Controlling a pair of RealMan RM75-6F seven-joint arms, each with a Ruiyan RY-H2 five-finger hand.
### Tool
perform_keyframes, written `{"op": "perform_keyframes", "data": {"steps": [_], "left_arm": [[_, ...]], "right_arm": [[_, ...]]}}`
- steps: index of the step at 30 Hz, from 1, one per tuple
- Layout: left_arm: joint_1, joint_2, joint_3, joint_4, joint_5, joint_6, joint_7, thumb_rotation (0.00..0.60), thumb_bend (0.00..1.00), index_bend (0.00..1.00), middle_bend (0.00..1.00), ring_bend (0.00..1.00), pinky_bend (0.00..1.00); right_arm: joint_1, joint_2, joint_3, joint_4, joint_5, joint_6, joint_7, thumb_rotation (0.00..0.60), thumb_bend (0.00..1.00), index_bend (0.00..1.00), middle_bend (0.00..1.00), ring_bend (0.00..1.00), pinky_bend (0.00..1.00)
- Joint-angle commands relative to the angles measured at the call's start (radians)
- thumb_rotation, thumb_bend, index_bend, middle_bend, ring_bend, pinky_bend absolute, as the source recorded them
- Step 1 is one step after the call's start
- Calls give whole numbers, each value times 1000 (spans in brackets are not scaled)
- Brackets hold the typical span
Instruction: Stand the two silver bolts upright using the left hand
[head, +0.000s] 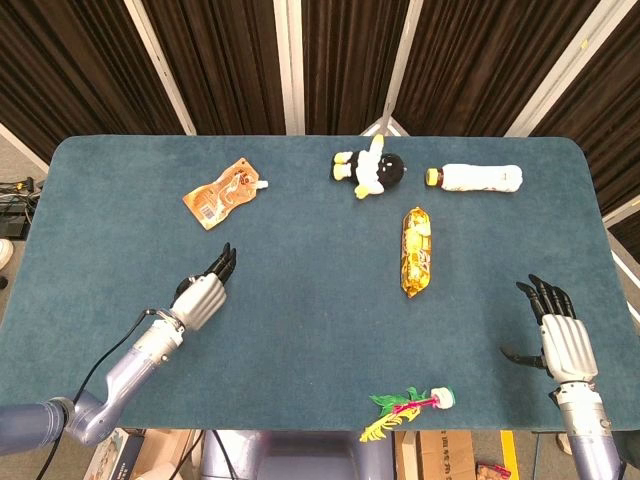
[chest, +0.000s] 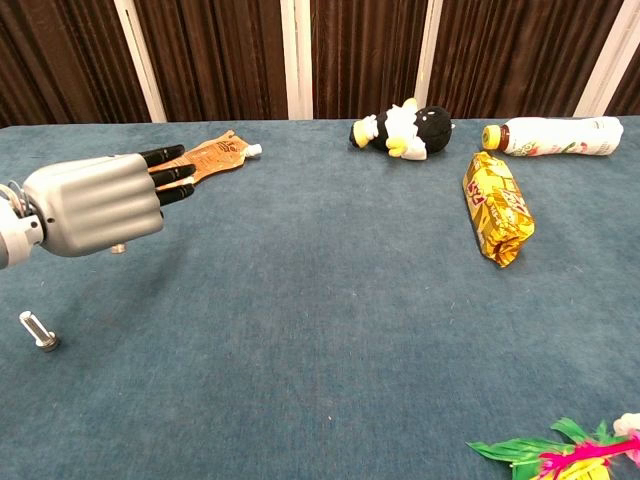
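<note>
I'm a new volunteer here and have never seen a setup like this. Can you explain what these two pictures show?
A two-armed robot with metal, human-like hands sits at a blue table. One picture looks down from its head, the other looks forward from its chest.

The left hand hovers low near the table's left side, fingers stretched forward. The head of a silver bolt peeks out under it; whether the hand holds it is hidden. A second bolt stands upright nearby. The right hand rests open near the right edge.

Also there: an orange pouch, a plush penguin, a lying bottle, a yellow snack bag and a green-and-pink toy.
</note>
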Motion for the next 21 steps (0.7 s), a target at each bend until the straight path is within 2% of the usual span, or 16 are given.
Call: {"op": "perform_keyframes", "data": {"steps": [1, 21], "left_arm": [[1, -13, 4, 18, 8, -5, -8, 600, 543, 577, 89, 0, 0], [27, -68, 20, 126, 68, -18, -42, 600, 540, 555, 89, 0, 0]], "right_arm": [[0, 2, -1, -1, -3, 1, 3, 600, 105, 150, 68, 42, 0], [0, 2, -2, -2, -4, -1, 6, 600, 107, 150, 67, 42, 0]]}}
